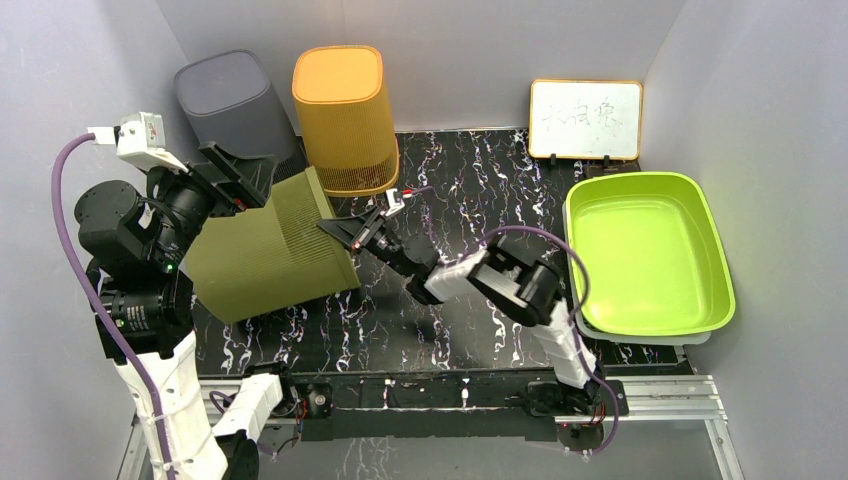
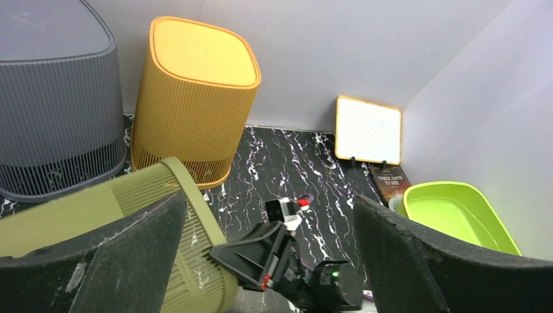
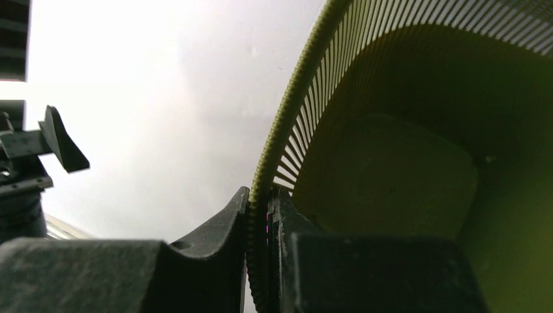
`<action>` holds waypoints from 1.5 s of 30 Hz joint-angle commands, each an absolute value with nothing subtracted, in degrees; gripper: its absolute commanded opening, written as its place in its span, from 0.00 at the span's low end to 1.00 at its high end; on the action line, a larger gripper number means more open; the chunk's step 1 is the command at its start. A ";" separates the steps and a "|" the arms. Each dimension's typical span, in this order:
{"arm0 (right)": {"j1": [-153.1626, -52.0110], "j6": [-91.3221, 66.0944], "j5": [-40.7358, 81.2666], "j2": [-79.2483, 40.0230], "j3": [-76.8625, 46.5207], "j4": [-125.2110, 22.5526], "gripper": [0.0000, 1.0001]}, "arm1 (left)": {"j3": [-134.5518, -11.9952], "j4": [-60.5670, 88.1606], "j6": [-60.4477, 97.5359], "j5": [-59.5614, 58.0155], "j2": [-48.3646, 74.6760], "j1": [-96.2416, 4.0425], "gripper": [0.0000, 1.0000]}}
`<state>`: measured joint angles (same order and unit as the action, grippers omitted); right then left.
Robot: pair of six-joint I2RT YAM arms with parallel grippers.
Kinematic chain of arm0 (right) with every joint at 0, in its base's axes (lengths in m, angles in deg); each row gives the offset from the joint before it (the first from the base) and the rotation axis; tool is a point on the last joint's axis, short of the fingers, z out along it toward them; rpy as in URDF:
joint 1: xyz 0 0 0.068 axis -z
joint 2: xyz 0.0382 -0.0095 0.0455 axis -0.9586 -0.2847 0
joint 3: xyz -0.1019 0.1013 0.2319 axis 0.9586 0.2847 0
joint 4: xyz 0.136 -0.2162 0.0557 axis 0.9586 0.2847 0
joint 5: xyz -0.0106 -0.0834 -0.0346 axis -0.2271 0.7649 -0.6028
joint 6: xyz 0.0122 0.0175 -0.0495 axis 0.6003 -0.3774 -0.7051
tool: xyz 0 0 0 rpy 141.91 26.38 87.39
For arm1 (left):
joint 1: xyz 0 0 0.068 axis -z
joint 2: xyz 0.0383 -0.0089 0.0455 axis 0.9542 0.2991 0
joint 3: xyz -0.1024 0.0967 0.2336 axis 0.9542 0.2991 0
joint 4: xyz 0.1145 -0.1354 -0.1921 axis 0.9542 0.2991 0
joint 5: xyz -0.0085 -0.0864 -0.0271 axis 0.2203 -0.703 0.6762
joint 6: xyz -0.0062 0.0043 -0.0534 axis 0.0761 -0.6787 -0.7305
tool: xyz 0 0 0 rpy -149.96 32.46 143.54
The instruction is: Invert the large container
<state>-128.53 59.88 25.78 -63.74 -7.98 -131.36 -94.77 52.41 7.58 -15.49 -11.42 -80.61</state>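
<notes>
Black marbled tabletop (image 1: pixel 480 190), grey walls (image 1: pixel 450 40); right gripper (image 1: pixel 338 230) pinches olive container (image 1: pixel 270 250) rim; left gripper (image 1: pixel 243 178) wide.

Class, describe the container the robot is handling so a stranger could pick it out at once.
Start at the back left of the black marbled table, where a grey bin and an orange bin stand closed end up. Just in front is the olive-green ribbed bin. It alone is tipped on its side, its rim pinched by the right gripper.

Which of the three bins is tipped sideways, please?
The olive bin: tilted, rim pinched by the right gripper. The grey bin and the orange bin stand base-up.
</notes>
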 commanded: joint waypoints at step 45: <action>-110.78 76.30 22.91 -68.23 17.97 -155.94 0.16 | -86.25 52.55 12.56 -12.64 -11.07 -79.40 0.98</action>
<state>-111.63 82.46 25.91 -67.78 13.70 -137.42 -89.50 53.57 11.97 -13.31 -10.33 -79.60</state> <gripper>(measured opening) 0.142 0.983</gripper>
